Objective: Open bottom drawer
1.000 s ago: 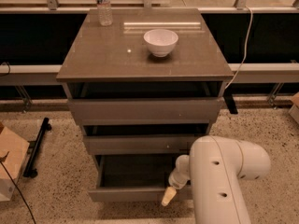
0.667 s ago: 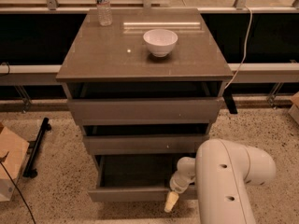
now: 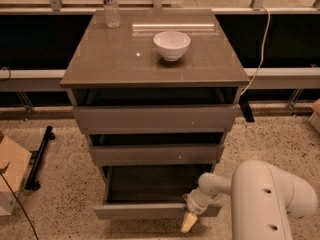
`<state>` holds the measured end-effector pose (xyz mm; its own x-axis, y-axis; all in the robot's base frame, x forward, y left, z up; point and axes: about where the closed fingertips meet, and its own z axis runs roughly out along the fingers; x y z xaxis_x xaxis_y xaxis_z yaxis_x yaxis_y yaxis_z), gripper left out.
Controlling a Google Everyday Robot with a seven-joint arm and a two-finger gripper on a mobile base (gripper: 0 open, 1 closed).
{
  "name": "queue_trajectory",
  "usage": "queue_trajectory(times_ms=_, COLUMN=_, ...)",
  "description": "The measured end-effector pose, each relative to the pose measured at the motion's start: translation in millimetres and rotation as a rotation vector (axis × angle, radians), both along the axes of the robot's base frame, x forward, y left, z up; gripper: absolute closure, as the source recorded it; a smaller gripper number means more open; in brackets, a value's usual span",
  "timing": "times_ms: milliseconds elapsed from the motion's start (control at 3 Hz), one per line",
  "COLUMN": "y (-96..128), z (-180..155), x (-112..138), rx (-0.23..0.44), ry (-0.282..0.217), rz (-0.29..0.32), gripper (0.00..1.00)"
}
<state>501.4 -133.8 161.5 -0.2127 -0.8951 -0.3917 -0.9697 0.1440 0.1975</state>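
The bottom drawer (image 3: 145, 211) is the lowest of three grey-brown drawers and stands pulled well out, its plain grey inside (image 3: 150, 184) showing. The middle drawer (image 3: 155, 155) and top drawer (image 3: 155, 118) stand out a little. My gripper (image 3: 190, 221) sits at the right end of the bottom drawer's front, its pale tip hanging over the front edge. The white arm (image 3: 265, 204) reaches in from the lower right.
A white bowl (image 3: 171, 44) and a clear water bottle (image 3: 110, 6) stand on the cabinet top (image 3: 115, 59). A cardboard box (image 3: 10, 179) and a black stand (image 3: 40, 156) are on the speckled floor at left. A cable (image 3: 257, 54) hangs at right.
The gripper has moved a little toward the camera, and the bottom drawer has come out slightly further with it.
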Motion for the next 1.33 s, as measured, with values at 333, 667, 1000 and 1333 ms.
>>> queue_trajectory(times_ms=333, y=-3.8, z=-2.1, x=-16.1, rx=0.02, ry=0.016, rz=0.008, gripper=0.42)
queue_trajectory(times_ms=667, y=-3.4, z=-2.6, x=-16.7, rx=0.02, ry=0.017, rz=0.008, gripper=0.32)
queue_trajectory(times_ms=1000, y=-2.3, z=-3.8, x=-18.5, rx=0.022, ry=0.02, rz=0.01, gripper=0.08)
queue_trajectory(times_ms=1333, y=-1.5, z=-4.8, x=-19.8, rx=0.022, ry=0.023, rz=0.011, gripper=0.0)
